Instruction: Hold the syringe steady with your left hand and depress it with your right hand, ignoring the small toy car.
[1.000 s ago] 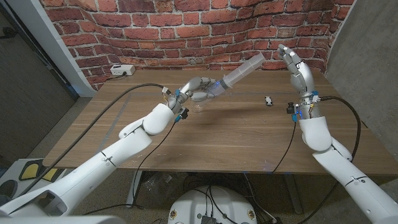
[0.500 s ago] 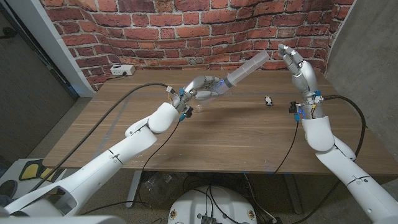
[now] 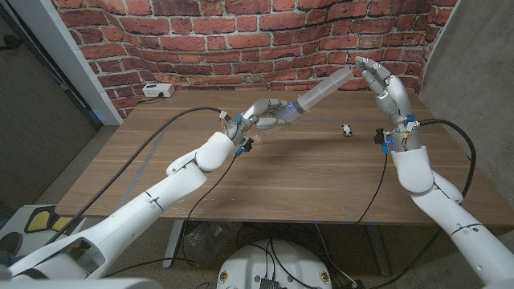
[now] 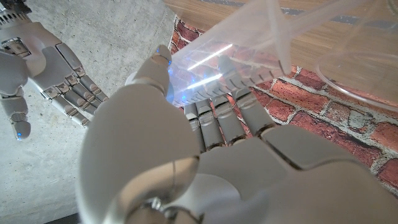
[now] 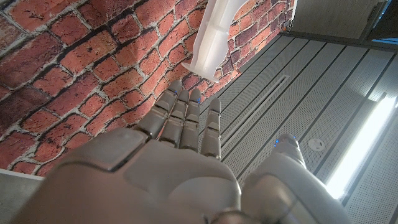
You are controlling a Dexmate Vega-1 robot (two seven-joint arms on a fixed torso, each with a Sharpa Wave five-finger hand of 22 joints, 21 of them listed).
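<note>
syringe: the big clear syringe [image 3: 320, 90] was up in the air above the counter's far half, tilted, plunger end aimed at the far right corner. Nothing under it but wood.

left hand: left hand [image 3: 265, 115] had its fingers [image 4: 217, 118] wrapped around the lower barrel, so the holding part looked sorted. It was a grip near one end of a long tube though, so I'd guess any sideways shove could lever it round pretty easily.

right hand: right hand [image 3: 381, 82] was raised just beside the plunger end, fingers [image 5: 184, 121] slightly bent and close together, holding nothing. From the wrist view the plunger's white flange [image 5: 211, 46] sat just past the fingertips. Couldn't tell if they were actually touching it.

main risk: if the push came in off the syringe's axis, the fingers could skate off that flange or twist the barrel in the left grip. My call, not something visible.

second risk: pushing harder than the left hand could resist might slide the whole syringe back through the grip instead of driving the plunger.

toy car: the small toy car [image 3: 346, 130] sat on the counter near the right arm [image 3: 409, 160]; a dropped elbow could bump it.
</note>
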